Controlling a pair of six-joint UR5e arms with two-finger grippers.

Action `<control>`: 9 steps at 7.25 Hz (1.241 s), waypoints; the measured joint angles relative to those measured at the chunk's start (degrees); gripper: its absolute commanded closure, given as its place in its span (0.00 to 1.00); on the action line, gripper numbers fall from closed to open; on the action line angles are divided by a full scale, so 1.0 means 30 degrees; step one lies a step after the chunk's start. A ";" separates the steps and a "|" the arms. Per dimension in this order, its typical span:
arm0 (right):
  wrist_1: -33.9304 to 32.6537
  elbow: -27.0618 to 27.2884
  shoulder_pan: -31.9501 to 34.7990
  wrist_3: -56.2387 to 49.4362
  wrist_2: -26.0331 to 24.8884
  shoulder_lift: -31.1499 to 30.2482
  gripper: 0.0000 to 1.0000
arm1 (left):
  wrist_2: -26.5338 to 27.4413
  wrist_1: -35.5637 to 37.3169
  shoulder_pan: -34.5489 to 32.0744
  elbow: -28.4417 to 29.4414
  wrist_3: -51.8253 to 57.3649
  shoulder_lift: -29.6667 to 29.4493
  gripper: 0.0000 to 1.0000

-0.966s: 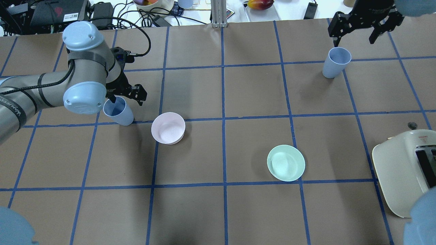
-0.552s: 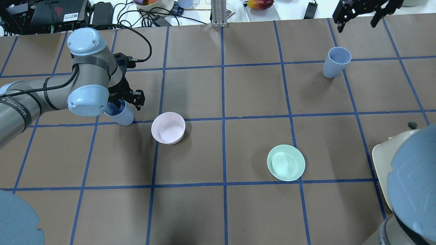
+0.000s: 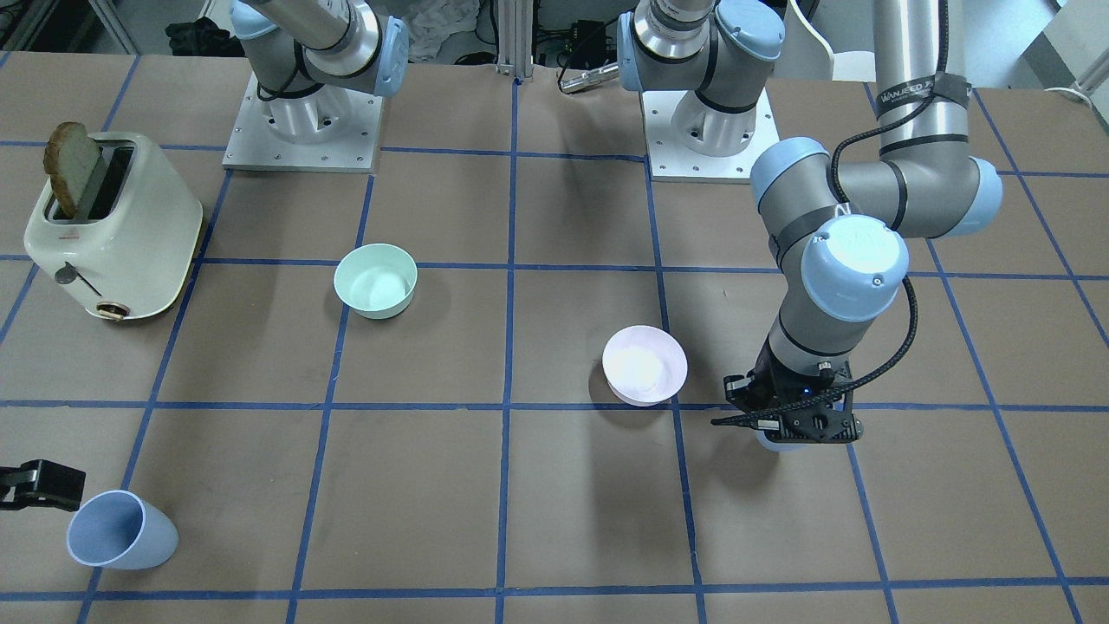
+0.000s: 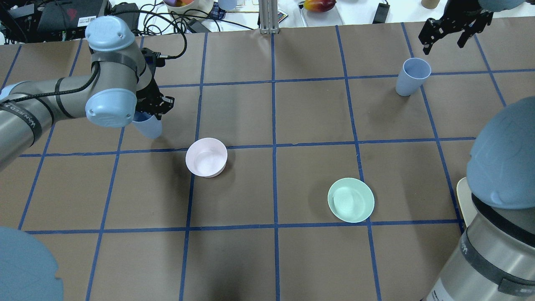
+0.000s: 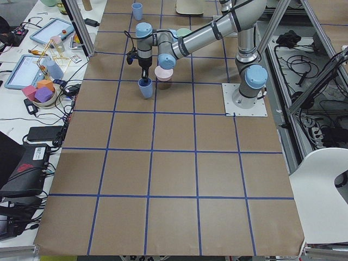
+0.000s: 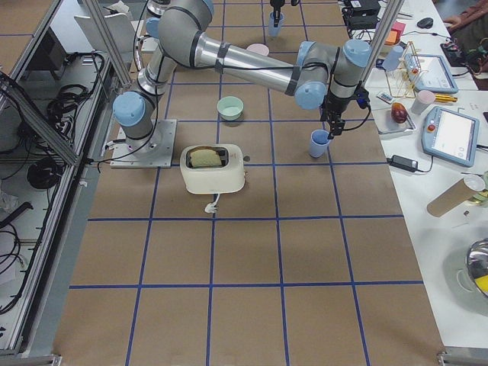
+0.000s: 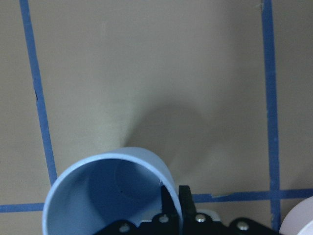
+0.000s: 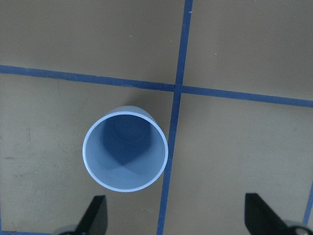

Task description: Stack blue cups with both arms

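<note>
The wrist view shows the left gripper (image 7: 174,197) pinching one blue cup (image 7: 98,193) at its rim. Right gripper (image 8: 178,218) hovers above the far-edge cup (image 8: 124,154); jaws apart.

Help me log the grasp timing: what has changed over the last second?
The left gripper has pinched the rim of one blue cup and raised it, shifting it slightly away from the robot; its shadow shows it off the table. The right gripper moved sideways and down, open, by the other blue cup, which has not moved. The pink bowl and green bowl stayed put.
</note>
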 measured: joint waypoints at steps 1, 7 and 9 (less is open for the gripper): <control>-0.0023 -0.0035 -0.0154 -0.0051 0.0219 0.0549 0.00 | -0.0242 -0.1177 -0.0988 0.1536 -0.2034 -0.0169 1.00; -0.0021 -0.0005 -0.0273 -0.0052 0.0378 0.2113 0.44 | -0.1713 -0.1715 -0.7892 0.5189 -1.4351 -0.3160 1.00; 0.0078 0.0006 -0.0421 0.0003 0.0432 0.2354 0.86 | -0.1648 -0.0642 -0.9075 0.5234 -1.5660 -0.4267 1.00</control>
